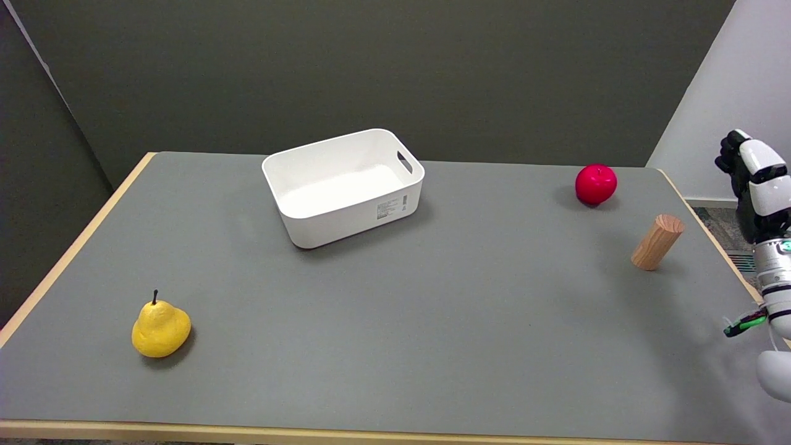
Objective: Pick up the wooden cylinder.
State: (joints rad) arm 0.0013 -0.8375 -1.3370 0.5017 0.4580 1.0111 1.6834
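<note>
The wooden cylinder (657, 241) stands on the bench (432, 321) at the right of the frame, its long axis leaning toward the upper right. The right hand (755, 185) hangs at the right edge, just right of the cylinder and apart from it, holding nothing; whether its fingers are spread or curled cannot be told.

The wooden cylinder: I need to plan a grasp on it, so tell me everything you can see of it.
The wooden cylinder is a short, light-brown peg with visible grain and flat ends. It stands on end on the grey table near the right edge, in front of the red apple. Nothing touches it but the table.
</note>
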